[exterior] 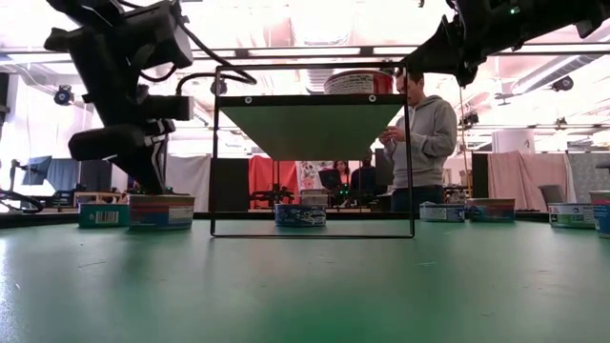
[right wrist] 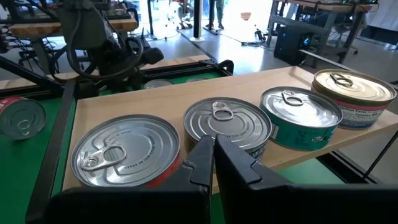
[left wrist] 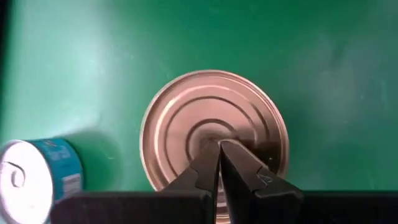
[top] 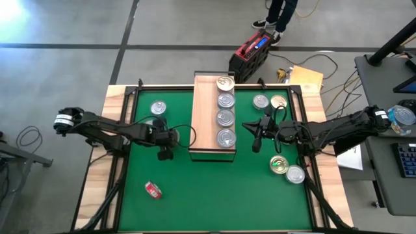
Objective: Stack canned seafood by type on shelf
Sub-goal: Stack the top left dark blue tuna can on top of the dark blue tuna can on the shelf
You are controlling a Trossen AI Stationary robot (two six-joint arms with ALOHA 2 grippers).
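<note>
Tins [top: 225, 100] sit in a single row of four on the shelf [top: 207, 110], which stands at the centre of the green mat [top: 214, 188] toward twelve o'clock. The farthest one [top: 225, 82] has a gold lid and the other three have silver lids; the right wrist view shows all four lying flat with pull tabs up, none stacked.

The left end effector [left wrist: 219, 146] hangs at about nine o'clock from the shelf, its fingers [left wrist: 205, 165] pressed together and holding nothing. Its tips point at the middle of a plain ribbed tin [left wrist: 214, 134] lying flat on the mat; whether they touch it cannot be told. A teal-labelled tin [left wrist: 37, 177] lies just beside that one.

The right end effector [right wrist: 213, 149] hovers at three o'clock from the shelf, level with the tin tops, also closed and empty.

More tins lie on the mat: one silver [top: 158, 108] at ten o'clock from the shelf, a silver [top: 260, 101] and a gold one [top: 278, 102] at two o'clock, and a gold-and-green [top: 279, 164] touching a silver one [top: 295, 174] at four o'clock. A small red object [top: 153, 189] lies at seven o'clock.

A person [exterior: 424, 143] stands in the room beyond the bench.
</note>
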